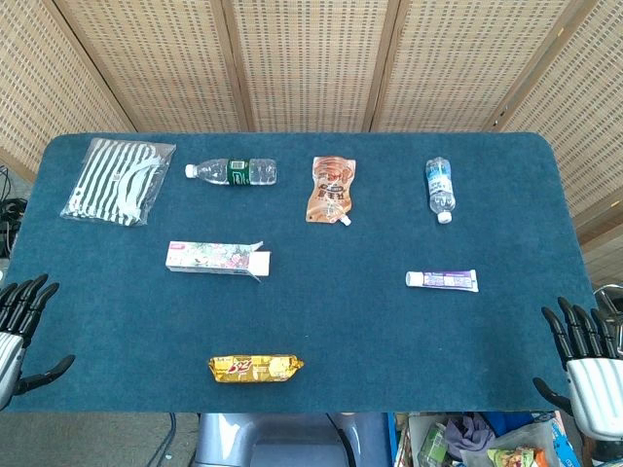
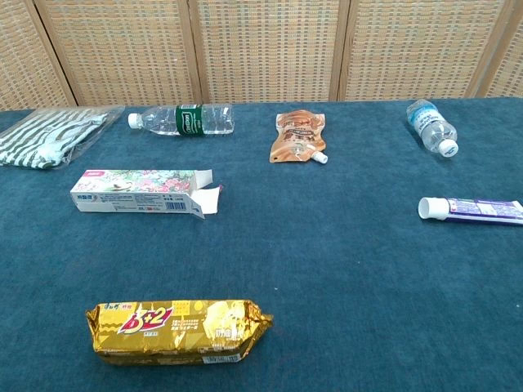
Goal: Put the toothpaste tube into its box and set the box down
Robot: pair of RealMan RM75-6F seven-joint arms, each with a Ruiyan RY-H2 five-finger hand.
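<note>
Matt teal cloth covers the table (image 1: 341, 331); the printed toothpaste box (image 2: 140, 192) looks like cardboard (semi-gloss), the biscuit pack (image 2: 176, 329) shiny gold foil, the toothpaste tube (image 2: 471, 210) smooth plastic.

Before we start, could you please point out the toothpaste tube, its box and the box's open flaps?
toothpaste tube (image 1: 445, 280): head view, middle of the tube's body.
toothpaste box (image 2: 135, 191): chest view, middle of the flowered front face.
open flaps (image 2: 208, 198): chest view, the white flap at the box's right end.

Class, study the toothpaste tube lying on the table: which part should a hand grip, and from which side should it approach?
Grip the toothpaste tube across its middle, from above. It lies flat, cap toward the box, nearer the right hand.
</note>
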